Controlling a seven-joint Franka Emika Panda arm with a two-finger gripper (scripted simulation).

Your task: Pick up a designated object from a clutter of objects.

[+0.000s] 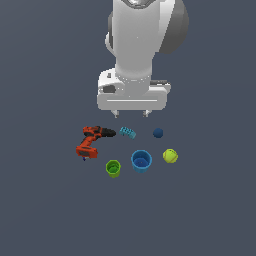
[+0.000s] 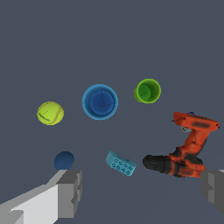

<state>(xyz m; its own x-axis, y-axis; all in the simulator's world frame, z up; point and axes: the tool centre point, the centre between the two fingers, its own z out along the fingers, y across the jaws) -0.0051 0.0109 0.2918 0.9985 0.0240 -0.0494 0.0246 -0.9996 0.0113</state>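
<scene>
Exterior view: the white arm fills the upper centre and is cut off by the frame's top edge, so its base and upper links go unseen. The gripper (image 1: pixel 131 114) hangs above the clutter with only two short finger tips showing under the wide hand body; they stand well apart, released, grasping nothing. The teal ribbed piece (image 1: pixel 127 132) lies on the dark floor just below the finger tips in the picture, small and hard to resolve, its ribs barely legible. Taking the piece as the clock centre in this view, the drill (image 1: pixel 92 141) lies at about 8 o'clock with its black chuck near the piece, the dark blue ball (image 1: pixel 158 133) at 3 o'clock, the blue cup (image 1: pixel 141 161) at 5 o'clock, the green cup (image 1: pixel 113 168) at 7 o'clock, and the yellow-green ball (image 1: pixel 170 156) farther out at 4 o'clock.

Wrist view: the piece (image 2: pixel 120 163) appears larger, tilted, with a studded face, lying free between the two grey fingers (image 2: pixel 70 192), which are cropped by the frame edges. Both cups (image 2: pixel 99 102) (image 2: pixel 147 91) show open mouths and interiors, visible down to their empty bottoms. The drill (image 2: pixel 181 151) nearly touches the piece with its chuck. The dark blue ball (image 2: pixel 64 160) blends with the floor.
</scene>
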